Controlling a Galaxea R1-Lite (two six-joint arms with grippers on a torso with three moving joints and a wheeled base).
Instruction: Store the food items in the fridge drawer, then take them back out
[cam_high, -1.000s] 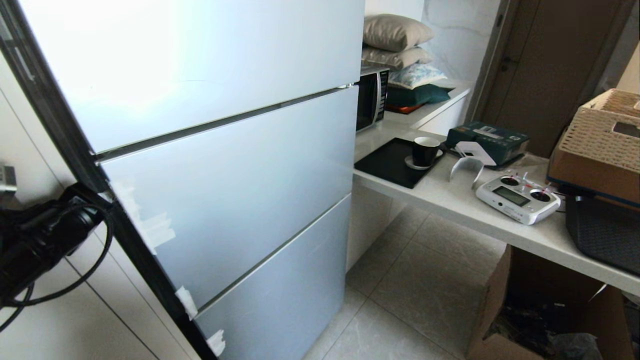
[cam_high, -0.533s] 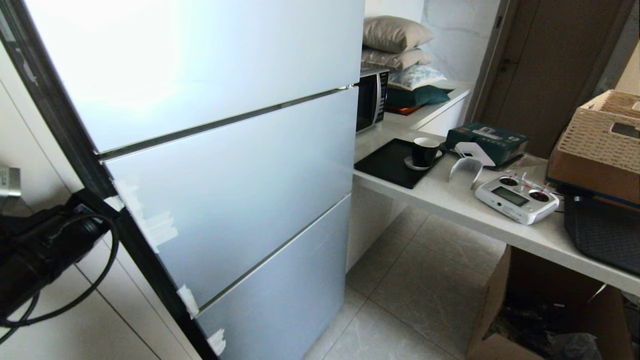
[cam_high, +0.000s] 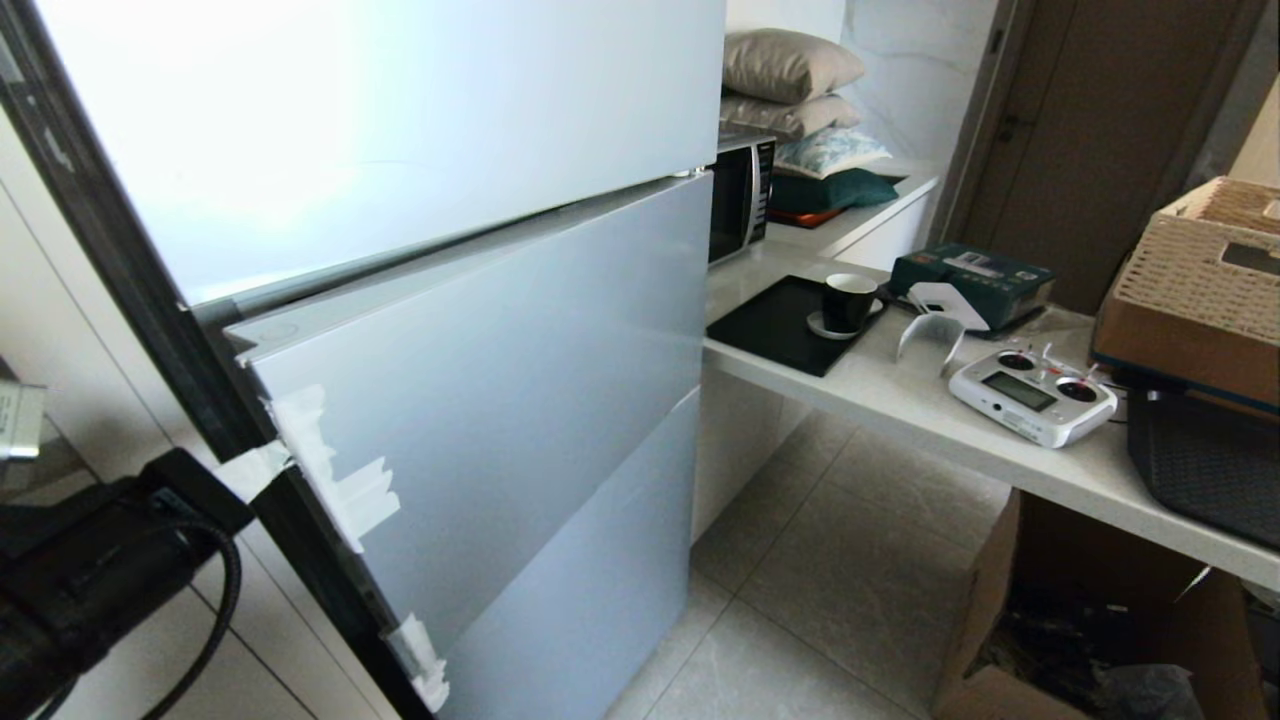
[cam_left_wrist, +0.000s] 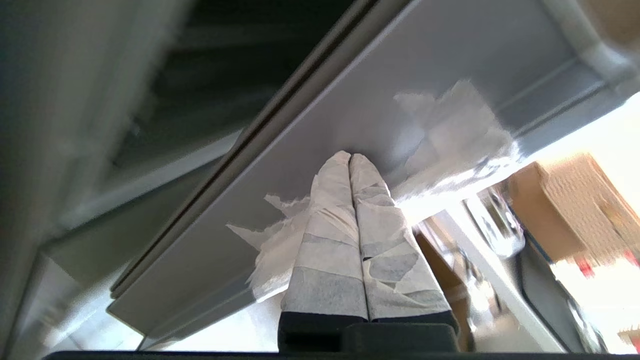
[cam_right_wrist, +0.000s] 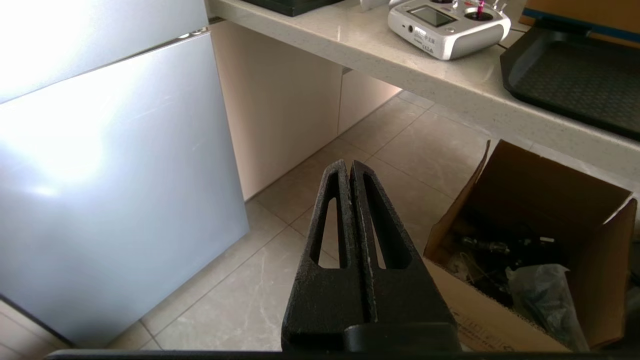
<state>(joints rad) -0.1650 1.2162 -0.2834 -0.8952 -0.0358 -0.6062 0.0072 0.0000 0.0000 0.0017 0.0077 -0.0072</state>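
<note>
The food items and the fridge drawer are out of view, behind the fridge's matte silver-blue panels. The middle door panel (cam_high: 500, 380) stands ajar, its taped left edge (cam_high: 330, 480) swung out from the fridge front. My left arm (cam_high: 90, 580) sits low at the left of that edge. In the left wrist view my left gripper (cam_left_wrist: 350, 157) is shut, its tape-wrapped fingers (cam_left_wrist: 325, 235) pressed together with the tips against the panel's grey side face (cam_left_wrist: 310, 125). My right gripper (cam_right_wrist: 348, 167) is shut and empty, hanging parked over the tiled floor.
A white counter (cam_high: 900, 400) juts out right of the fridge with a black tray, a dark cup (cam_high: 850, 300) and a white remote controller (cam_high: 1030, 395). An open cardboard box (cam_high: 1080, 620) stands on the floor under it. A microwave (cam_high: 740, 195) sits behind.
The middle door panel has swung outward at its left edge, opening a gap under the top panel. My left arm has drawn down and back with it.
</note>
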